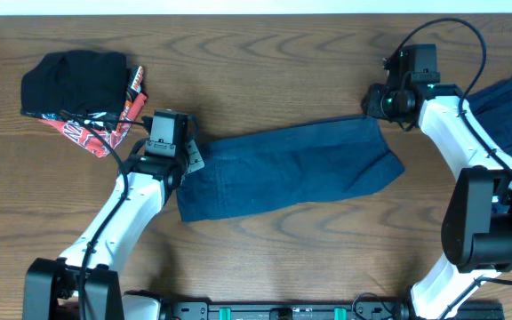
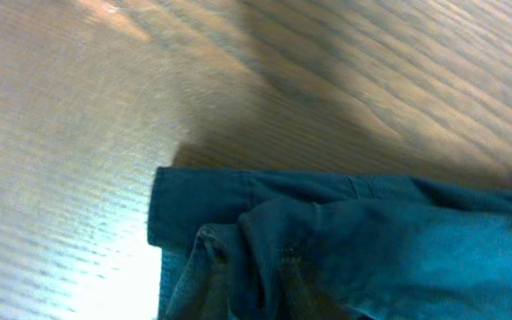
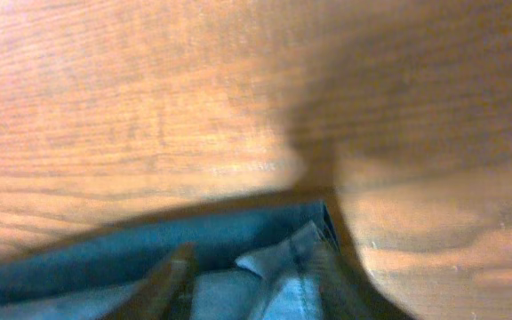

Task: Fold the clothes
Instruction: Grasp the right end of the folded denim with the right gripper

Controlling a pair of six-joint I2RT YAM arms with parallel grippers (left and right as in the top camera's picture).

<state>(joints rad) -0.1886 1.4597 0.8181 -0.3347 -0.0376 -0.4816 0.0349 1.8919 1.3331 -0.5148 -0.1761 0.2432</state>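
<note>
A dark navy-blue garment (image 1: 292, 169) lies stretched across the middle of the wooden table. My left gripper (image 1: 188, 162) is at its left end, by a small pale label, and is slightly open above the cloth. My right gripper (image 1: 379, 111) is at the garment's far right corner. In the right wrist view its fingers (image 3: 252, 280) are open above the blue cloth (image 3: 105, 258). A second blue garment (image 1: 509, 102) lies at the right edge, partly under the right arm.
A pile of black cloth (image 1: 74, 80) with a red printed piece (image 1: 105, 133) sits at the far left. The table (image 1: 265, 53) is brown wood. The arm bases stand at the front edge.
</note>
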